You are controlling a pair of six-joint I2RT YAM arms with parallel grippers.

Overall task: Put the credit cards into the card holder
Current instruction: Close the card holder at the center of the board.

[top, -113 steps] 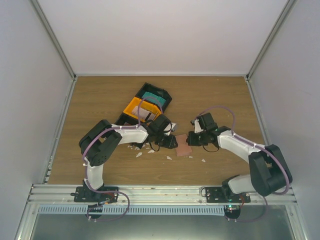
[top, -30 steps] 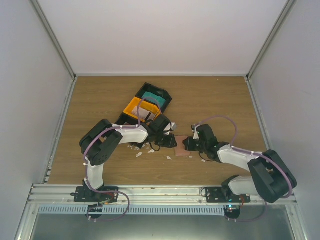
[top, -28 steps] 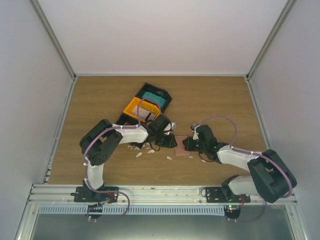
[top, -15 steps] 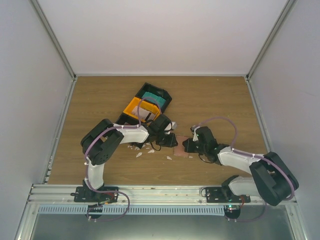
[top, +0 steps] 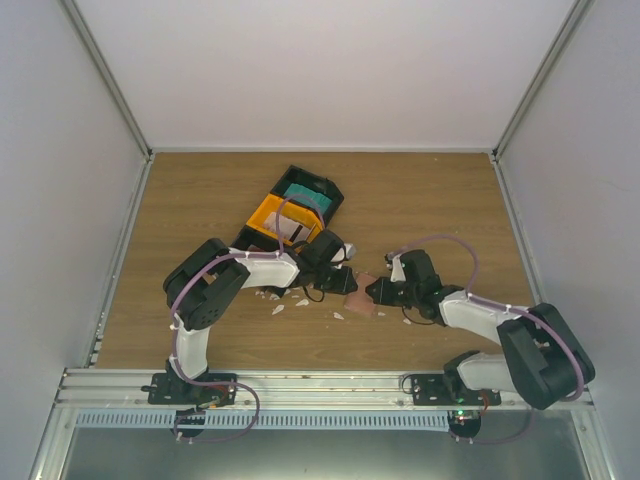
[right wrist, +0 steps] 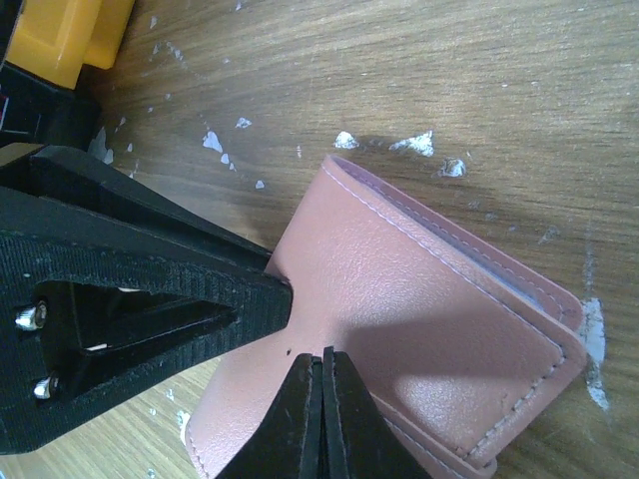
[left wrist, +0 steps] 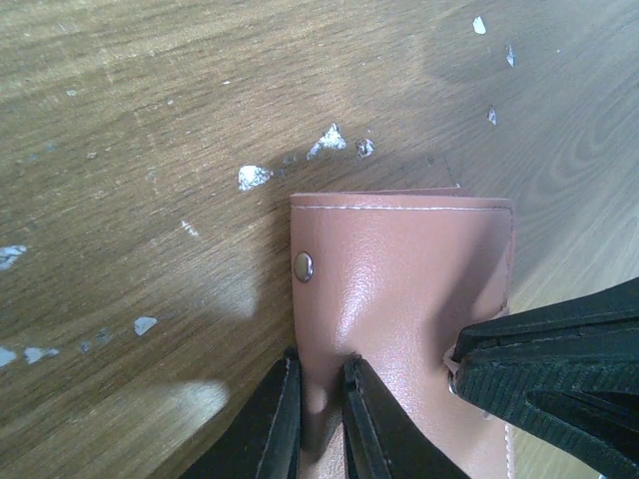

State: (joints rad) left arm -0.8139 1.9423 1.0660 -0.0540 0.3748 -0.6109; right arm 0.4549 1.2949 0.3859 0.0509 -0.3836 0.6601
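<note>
The salmon-pink card holder (top: 363, 298) lies folded shut on the wooden table between the two arms, its snap stud (left wrist: 303, 264) facing up. My left gripper (top: 345, 285) (left wrist: 321, 364) is partly open around the holder's near edge, with a fold of leather pinched between its fingertips. My right gripper (top: 376, 292) (right wrist: 321, 355) is shut with nothing between its fingers. Its tips press on the holder's top face (right wrist: 429, 289), right beside the left fingers (right wrist: 130, 289). Credit cards, one teal (top: 303, 195) and one white (top: 287, 232), lie in the tray behind the left arm, partly hidden.
A black-and-orange compartment tray (top: 268, 214) sits behind the left gripper. Small white chipped patches (left wrist: 254, 177) are scattered on the wood around the holder. The enclosure walls close the table on three sides.
My left jaws have narrowed onto the holder's edge. The right arm has shifted a little left and down, bringing its shut tips onto the holder. The holder has turned a little clockwise.
</note>
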